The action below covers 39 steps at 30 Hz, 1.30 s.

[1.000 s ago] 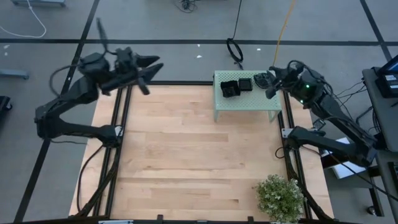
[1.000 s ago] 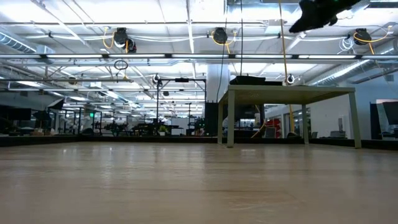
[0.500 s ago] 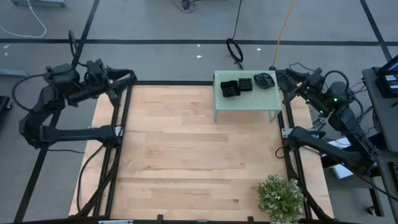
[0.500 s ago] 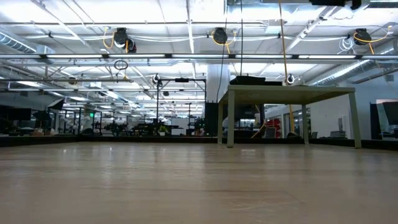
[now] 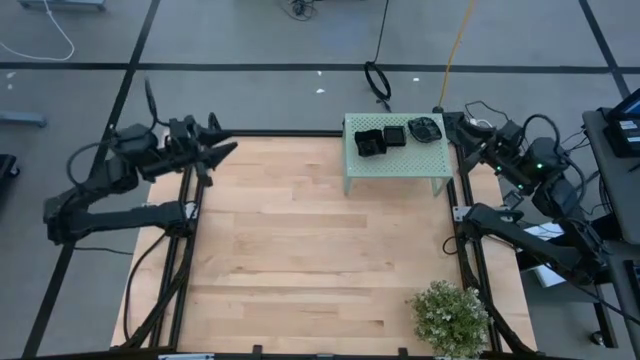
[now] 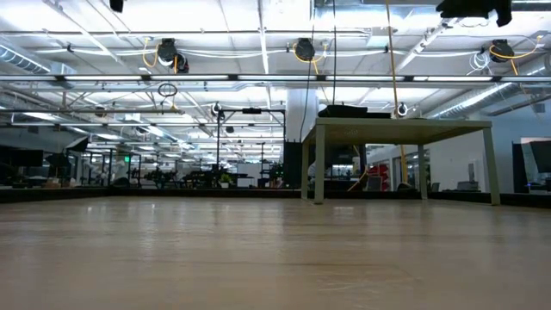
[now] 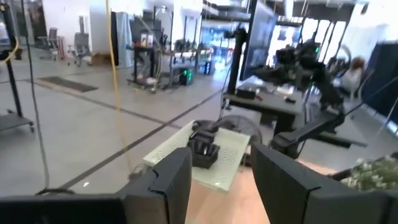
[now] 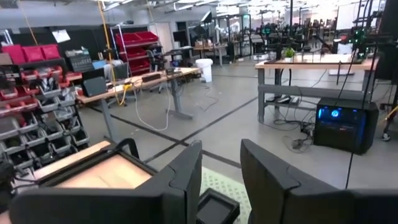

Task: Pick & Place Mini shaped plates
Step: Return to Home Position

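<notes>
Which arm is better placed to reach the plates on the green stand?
Likely right. The right gripper sits beside the stand holding the plates; the left gripper is across the table.

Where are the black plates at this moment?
High view: the plates sit in three piles on the green stand at the table's far right corner, beside the right gripper; the left gripper hangs far-left.

Grey floor (image 5: pixel 250 40) with dark lines surrounds the wooden table (image 5: pixel 300 260); bright ceiling lights (image 6: pixel 52 17) and red bins (image 8: pixel 134 42) show beyond.

Large robotics lab, workbenches (image 8: pixel 311 62), red parts bins (image 8: pixel 134 50), ceiling cable reels (image 6: pixel 168 52)
</notes>
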{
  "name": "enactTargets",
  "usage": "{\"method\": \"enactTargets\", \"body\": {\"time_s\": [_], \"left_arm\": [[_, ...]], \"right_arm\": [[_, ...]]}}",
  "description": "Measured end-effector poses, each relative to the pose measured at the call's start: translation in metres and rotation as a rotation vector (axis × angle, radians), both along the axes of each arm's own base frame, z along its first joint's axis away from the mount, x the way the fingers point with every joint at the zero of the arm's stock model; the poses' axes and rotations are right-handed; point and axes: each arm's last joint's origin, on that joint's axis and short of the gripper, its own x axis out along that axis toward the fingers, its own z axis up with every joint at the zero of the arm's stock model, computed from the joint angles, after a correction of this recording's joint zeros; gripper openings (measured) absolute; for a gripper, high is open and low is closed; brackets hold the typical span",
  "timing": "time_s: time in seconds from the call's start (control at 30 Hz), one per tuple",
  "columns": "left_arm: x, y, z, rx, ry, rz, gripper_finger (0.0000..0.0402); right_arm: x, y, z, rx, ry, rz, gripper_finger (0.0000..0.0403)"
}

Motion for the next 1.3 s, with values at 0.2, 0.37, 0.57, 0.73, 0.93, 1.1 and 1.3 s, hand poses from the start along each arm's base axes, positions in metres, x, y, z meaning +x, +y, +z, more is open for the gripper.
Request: {"method": "enactTargets", "body": {"time_s": [0.2, 0.37, 0.57, 0.73, 0.93, 1.1, 1.3], "left_arm": [[0.000, 0.000, -0.039, -0.072, -0.102, -0.010, 0.0170], [0.001, 0.000, -0.071, -0.116, -0.177, -0.019, 0.0170], [0.000, 0.001, -0.103, -0.067, -0.339, -0.007, 0.0170], [0.001, 0.002, -0.130, -0.082, -0.380, 0.007, 0.0170], [0.001, 0.005, -0.158, -0.150, -0.410, 0.084, 0.0170], [-0.002, 0.004, -0.176, -0.160, -0.513, 0.078, 0.0170], [-0.003, 0.004, -0.186, -0.180, -0.515, 0.077, 0.0170]], "right_arm": [[0.008, -0.004, -0.029, 0.042, -0.001, 0.081, 0.0098], [0.014, -0.007, -0.058, 0.055, -0.074, 0.128, 0.0098], [0.016, -0.009, -0.086, 0.044, -0.145, 0.133, 0.0098], [0.017, -0.010, -0.104, 0.071, -0.136, 0.132, 0.0098], [0.019, -0.011, -0.121, 0.128, -0.154, 0.131, 0.0098], [0.020, -0.013, -0.136, 0.170, -0.178, 0.130, 0.0098], [0.025, -0.018, -0.151, 0.141, -0.249, 0.133, 0.0098]]}}
